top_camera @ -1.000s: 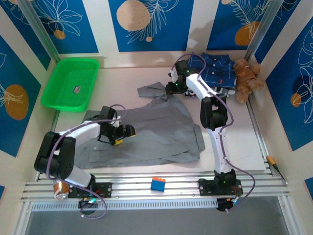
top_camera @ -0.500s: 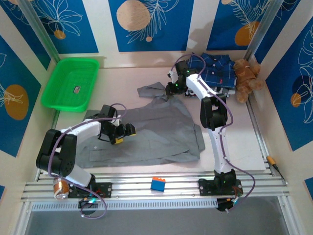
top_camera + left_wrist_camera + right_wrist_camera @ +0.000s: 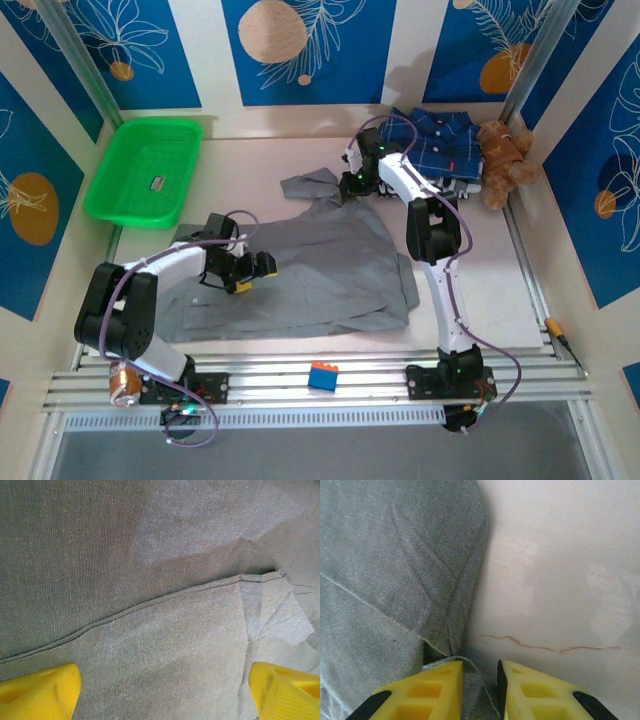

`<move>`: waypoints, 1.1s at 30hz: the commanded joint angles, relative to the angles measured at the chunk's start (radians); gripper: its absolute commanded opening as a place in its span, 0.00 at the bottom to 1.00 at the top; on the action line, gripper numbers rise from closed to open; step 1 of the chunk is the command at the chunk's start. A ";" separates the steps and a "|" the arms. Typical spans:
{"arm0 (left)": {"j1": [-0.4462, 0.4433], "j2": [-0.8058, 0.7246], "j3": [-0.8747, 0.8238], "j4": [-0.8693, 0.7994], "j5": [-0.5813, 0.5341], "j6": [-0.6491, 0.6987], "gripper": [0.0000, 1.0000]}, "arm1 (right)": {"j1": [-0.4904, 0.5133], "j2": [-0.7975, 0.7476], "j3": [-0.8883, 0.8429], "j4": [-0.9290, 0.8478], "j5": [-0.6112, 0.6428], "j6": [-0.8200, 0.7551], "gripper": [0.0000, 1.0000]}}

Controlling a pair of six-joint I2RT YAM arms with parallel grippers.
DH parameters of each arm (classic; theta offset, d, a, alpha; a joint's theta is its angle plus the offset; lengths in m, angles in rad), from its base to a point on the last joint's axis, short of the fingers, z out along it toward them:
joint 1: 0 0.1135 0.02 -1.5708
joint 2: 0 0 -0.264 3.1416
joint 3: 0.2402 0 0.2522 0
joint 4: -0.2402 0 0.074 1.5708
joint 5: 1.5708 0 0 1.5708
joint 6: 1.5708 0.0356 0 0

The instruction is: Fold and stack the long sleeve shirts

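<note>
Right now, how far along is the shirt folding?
Partway. Done: the plaid shirt lies folded and stacked in the far right corner. In hand: nothing yet; the right gripper is closing on the far edge of the grey shirt, while the left gripper hovers open over it. Left: folding the grey shirt, which lies spread out, then adding it to the stack.

Pale table [image 3: 270, 160] w/ grey shirt [image 3: 320, 265] centre; plaid shirt [image 3: 445, 135], teddy [image 3: 500, 160] far right; green tray [image 3: 135, 155] left.
</note>
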 commanded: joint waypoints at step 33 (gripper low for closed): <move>0.025 0.014 0.012 -0.027 0.006 0.033 0.88 | -0.013 0.019 0.093 -0.049 -0.008 0.010 0.00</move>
